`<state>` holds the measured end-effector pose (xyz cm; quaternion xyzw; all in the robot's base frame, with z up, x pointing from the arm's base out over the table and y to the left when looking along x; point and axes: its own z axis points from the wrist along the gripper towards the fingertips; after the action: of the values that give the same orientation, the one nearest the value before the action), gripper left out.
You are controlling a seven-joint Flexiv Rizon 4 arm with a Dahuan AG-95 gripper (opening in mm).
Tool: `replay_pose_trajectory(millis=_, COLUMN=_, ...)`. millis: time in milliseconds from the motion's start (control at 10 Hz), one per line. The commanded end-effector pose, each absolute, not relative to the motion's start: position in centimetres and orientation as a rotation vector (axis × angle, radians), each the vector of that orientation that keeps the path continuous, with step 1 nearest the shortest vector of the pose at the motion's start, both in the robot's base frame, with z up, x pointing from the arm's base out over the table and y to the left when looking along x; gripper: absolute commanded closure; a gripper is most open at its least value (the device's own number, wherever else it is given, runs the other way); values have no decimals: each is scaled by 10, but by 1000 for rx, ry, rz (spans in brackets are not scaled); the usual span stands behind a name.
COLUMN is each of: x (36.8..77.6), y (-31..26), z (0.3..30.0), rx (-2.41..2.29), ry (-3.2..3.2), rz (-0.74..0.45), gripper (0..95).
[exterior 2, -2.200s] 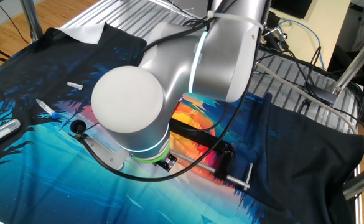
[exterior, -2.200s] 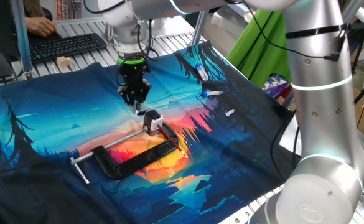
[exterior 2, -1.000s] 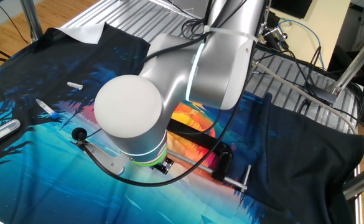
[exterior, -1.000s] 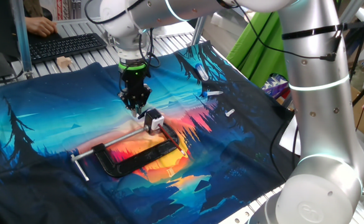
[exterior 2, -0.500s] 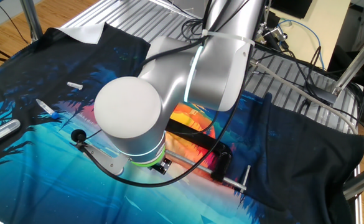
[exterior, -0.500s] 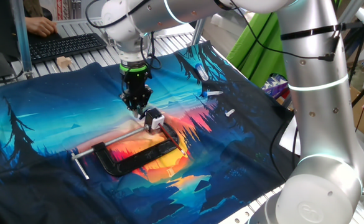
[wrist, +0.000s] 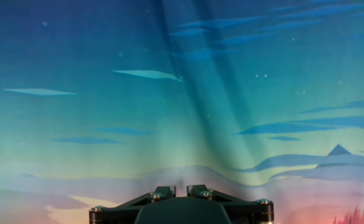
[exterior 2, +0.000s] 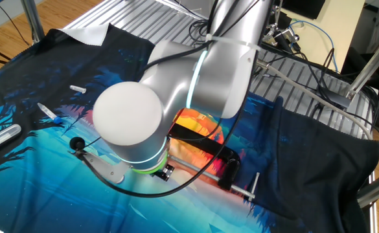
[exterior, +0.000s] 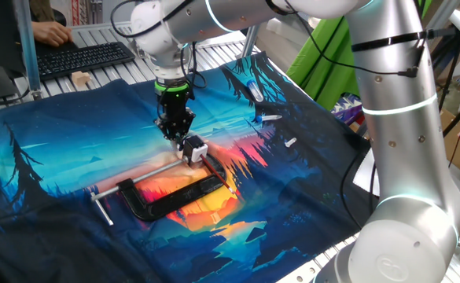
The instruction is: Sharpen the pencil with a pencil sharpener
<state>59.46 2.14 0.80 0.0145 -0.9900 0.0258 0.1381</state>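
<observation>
Printed sunset cloth (exterior: pixel 72 173) over slatted table (exterior: pixel 214 51)

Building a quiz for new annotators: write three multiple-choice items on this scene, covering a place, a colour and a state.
1. Where is the claw?
A. Over the black keyboard
B. Right by the small white-and-black boxy pencil sharpener
C. Beside the blue-and-white marker pens

2. What colour is the big C-shaped metal clamp?
A. Black
B. Yellow
C. Green

3. How is that clamp placed?
A. Standing upright
B. Lying flat on the printed cloth
C. Lifted in the claw

Key: B, its tips are down beside the sharpener; A, its frame is black; B, it rests flat on the cloth, apart from the claw.
</observation>
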Motion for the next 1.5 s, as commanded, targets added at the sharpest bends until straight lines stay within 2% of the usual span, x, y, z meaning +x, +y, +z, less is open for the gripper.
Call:
replay_pose_trajectory(millis=100, x=596, y=16, z=6, rx=52, ry=-2867, rz=77, gripper=950)
replay_pose_trajectory(millis=800, x=597, y=11, z=5, rx=0, ry=-2850, rz=84, gripper=950)
replay_pose_trajectory(millis=900, x=597, y=11, z=5, rx=-42, ry=-2835, rz=89, gripper=570)
replay_pose_trajectory(millis=1000, x=597, y=11, z=5, rx=-53, ry=-2835, rz=91, gripper=380)
replay_pose_trajectory(millis=1300, x=597, y=11, z=5, rx=-56, ry=-2836, rz=95, gripper=380)
replay_pose_trajectory(millis=1400, x=599, y=10, z=6, rx=-49, ry=-2840, rz=96, gripper=570)
replay_pose_trajectory(millis=1500, x=602, y=9, z=14, rx=-51, ry=-2861, rz=98, gripper=570)
